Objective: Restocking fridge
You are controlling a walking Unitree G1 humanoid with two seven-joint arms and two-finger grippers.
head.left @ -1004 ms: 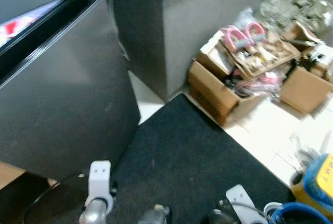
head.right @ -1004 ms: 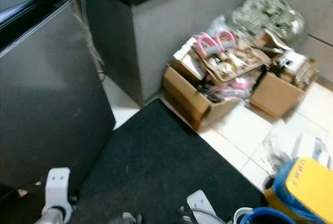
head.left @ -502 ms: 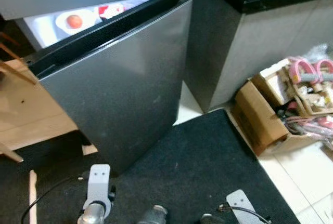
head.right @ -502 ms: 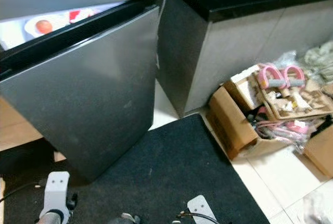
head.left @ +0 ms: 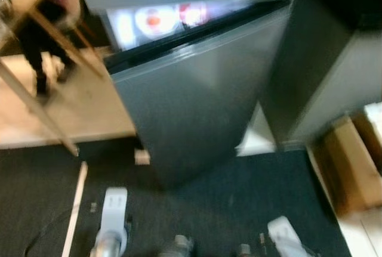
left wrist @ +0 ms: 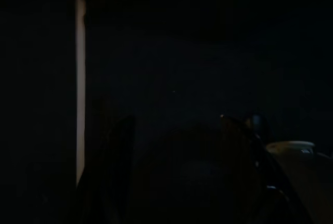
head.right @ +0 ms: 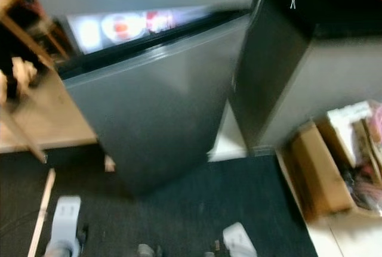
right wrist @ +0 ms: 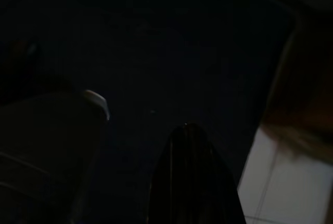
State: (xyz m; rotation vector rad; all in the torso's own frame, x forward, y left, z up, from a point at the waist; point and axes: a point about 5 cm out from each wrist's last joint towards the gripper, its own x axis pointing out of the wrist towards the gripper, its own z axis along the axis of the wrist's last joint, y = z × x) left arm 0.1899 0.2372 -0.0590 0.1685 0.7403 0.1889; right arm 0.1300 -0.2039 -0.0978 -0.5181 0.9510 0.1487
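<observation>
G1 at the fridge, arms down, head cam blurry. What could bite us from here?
1. The fridge door stands ajar toward the robot; walking on could bump it.
2. A thin gap shows between the dark mats near the left arm; a foot could catch there.
3. The cardboard box sits at the mat's right edge, a trip risk when turning.

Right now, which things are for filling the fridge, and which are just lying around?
For the job:
- tall grey metal fridge, its door ajar
- lit shelf inside with a round white plate holding something red

Just lying about:
- open brown cardboard box on the pale tiles
- dark floor mats
- light wooden furniture legs
</observation>
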